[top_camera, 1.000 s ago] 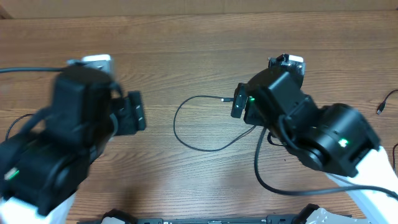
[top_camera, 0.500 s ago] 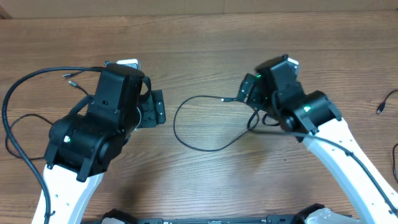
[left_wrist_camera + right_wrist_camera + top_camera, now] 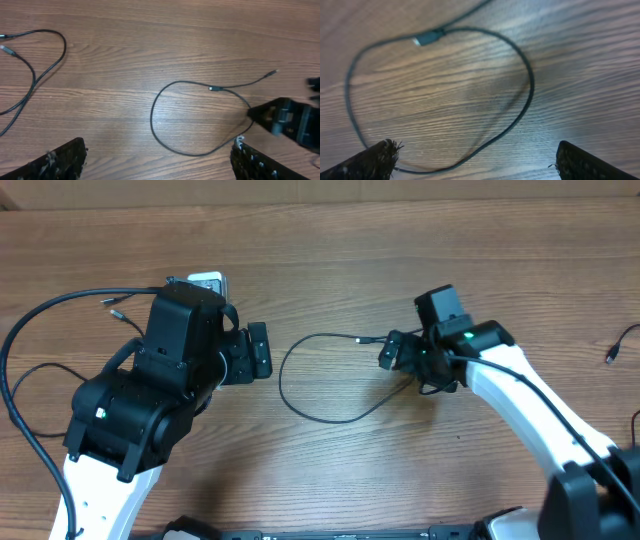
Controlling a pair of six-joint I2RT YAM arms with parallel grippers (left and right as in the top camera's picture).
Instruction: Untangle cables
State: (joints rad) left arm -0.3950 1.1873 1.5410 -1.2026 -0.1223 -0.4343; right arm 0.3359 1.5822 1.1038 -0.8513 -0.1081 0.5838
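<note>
Left gripper [image 3: 260,352]: jaws released, spread wide, nothing between them.
Right gripper [image 3: 475,150]: jaws released, equally wide, empty, poised over the looped cable [image 3: 151,115].
Looped cable: thin, black, one open loop lying flat on the wooden counter [image 3: 320,240], between the two grippers, small plug at its upper end.
Second cable [image 3: 65,47]: far left, apart.
Third cable [image 3: 625,338]: right edge.

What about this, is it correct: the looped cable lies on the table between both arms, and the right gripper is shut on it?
No. The right gripper is open and holds nothing, as the right wrist view shows. The looped cable does lie on the table, as you say.
</note>
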